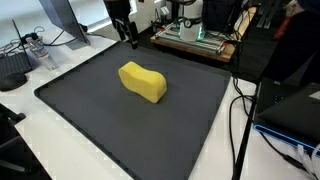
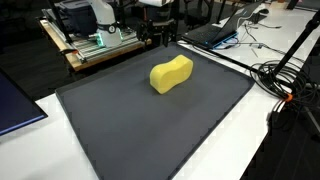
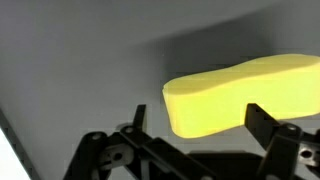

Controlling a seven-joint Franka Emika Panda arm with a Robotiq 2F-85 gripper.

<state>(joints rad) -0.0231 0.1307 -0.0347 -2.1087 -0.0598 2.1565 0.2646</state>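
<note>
Wrist view: at the near edge 2 dark jaws are seen, spread apart w/ nothing clamped. Just beyond them 1 yellow sponge (image 3: 240, 95) is seen standing on its long narrow edge on 1 dark mat (image 3: 80, 60); the sponge is not touched by the jaws.

In both exterior views, nearest the camera, 1 white bench (image 1: 45, 140) (image 2: 240, 140) is shown, covered for the most part by the mat (image 1: 100, 125) (image 2: 150, 130). Approx. mid-mat the single sponge (image 1: 142, 82) (image 2: 171, 74) is laid, long side down, w/ a waisted outline. Further back, at the mat's far edge, the jaws are held high over the mat, well apart from the sponge.

Behind them 1 wooden board w/ green-lit equipment (image 1: 195, 40) (image 2: 95, 45) is seen. To the side, black cables (image 1: 238, 120) (image 2: 285, 80) are draped over the bench; their no. cannot be counted.
</note>
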